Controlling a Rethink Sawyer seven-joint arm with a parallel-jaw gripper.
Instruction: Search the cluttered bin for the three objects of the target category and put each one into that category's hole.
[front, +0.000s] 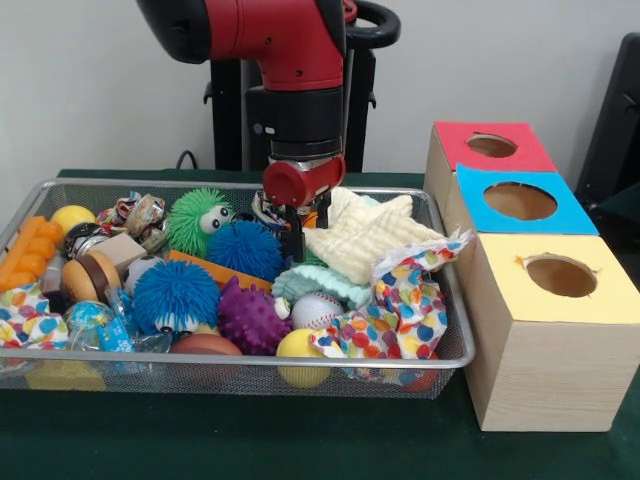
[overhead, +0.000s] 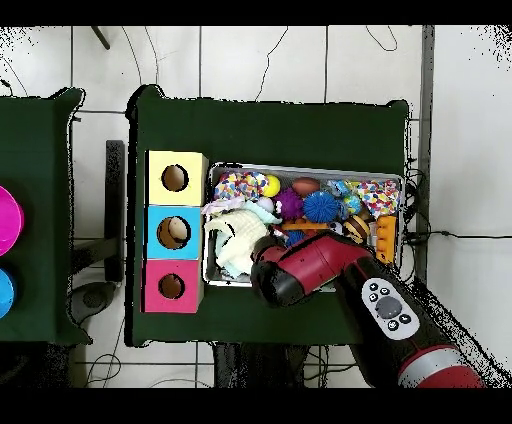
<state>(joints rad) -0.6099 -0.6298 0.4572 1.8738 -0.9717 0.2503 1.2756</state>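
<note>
Tool (front: 293, 243) lowered into the wire bin (front: 455, 350), dark fingertips down among the toys at the bin's middle; whether spread or clenched, cannot tell, and nothing seen held. Immediately beside the tool, toward the boxes: a pale yellow knitted cloth (front: 365, 235), star-like in outline, lying crumpled over the other things. On the other side, touching or nearly so: a blue spiky ball (front: 245, 248), round, covered in soft bristles. Beyond that, a green fuzzy ball with eyes (front: 196, 220). In front of the tool: a purple knobbly ball (front: 250, 318), a white baseball (front: 316, 310), a second blue spiky ball (front: 175, 295), and a spotted multicoloured cloth (front: 400, 310) draped over the bin's rim. Well off to the cloth side, outside the bin on the green desk (front: 300, 440): a wooden box in three parts, each with a round hole, topped red (front: 490, 146), blue (front: 520, 202) and yellow (front: 560, 276). From overhead, arm (overhead: 330, 265) covering the bin's nearer half.
</note>
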